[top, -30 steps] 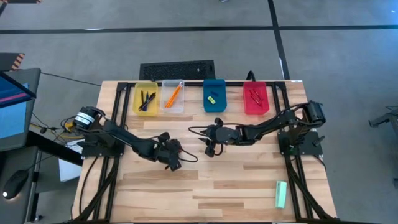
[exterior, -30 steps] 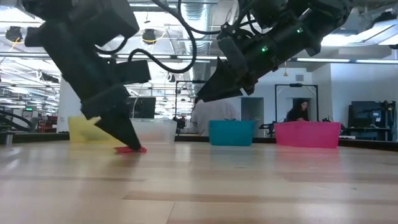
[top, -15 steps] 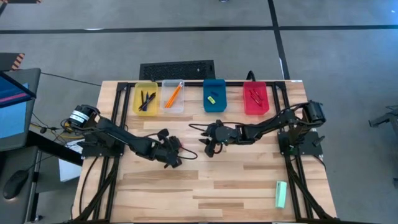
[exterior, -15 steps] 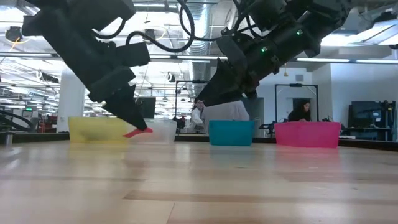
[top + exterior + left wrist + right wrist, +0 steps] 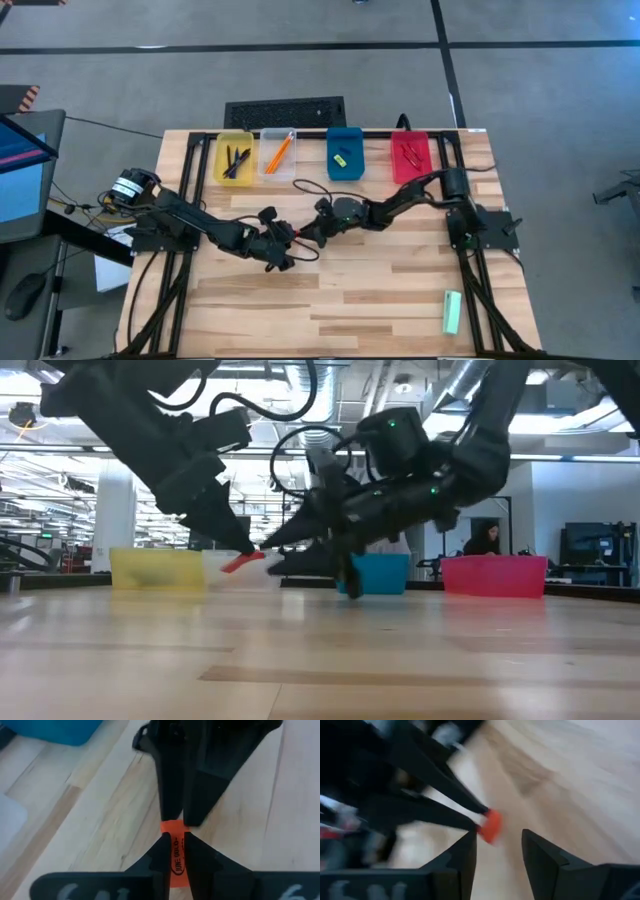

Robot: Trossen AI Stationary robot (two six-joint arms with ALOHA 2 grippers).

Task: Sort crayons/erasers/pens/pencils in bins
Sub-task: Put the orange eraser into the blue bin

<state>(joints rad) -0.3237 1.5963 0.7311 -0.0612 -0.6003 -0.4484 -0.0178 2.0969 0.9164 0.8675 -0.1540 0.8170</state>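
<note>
A red-orange eraser hangs above the middle of the table, with my left gripper shut on it. My right gripper has come in from the table's right and stands open. One of its fingertips is on each side of the eraser's free end. In the high view the two grippers meet at mid-table. The bins stand along the far edge. The yellow one holds pens, the clear one pencils, the blue one a yellow eraser, and the red one crayons. My left gripper pinches the eraser's long sides between its two fingertips. The fingers slant down toward the table's right and cross the eraser. The eraser is lifted clear and tilted, its free end sticking out past the tips. My right gripper: whether its fingertips touch the eraser's free end, I cannot tell.
A pale green bar lies near the front right corner. A dark keyboard-like slab sits behind the bins. People show in the room beyond the table.
My left gripper has risen and tipped up, lifting the eraser clear off the table. My right gripper has swung down and toward the table's left, rolling as it went. It now faces the eraser and has stayed open.
</note>
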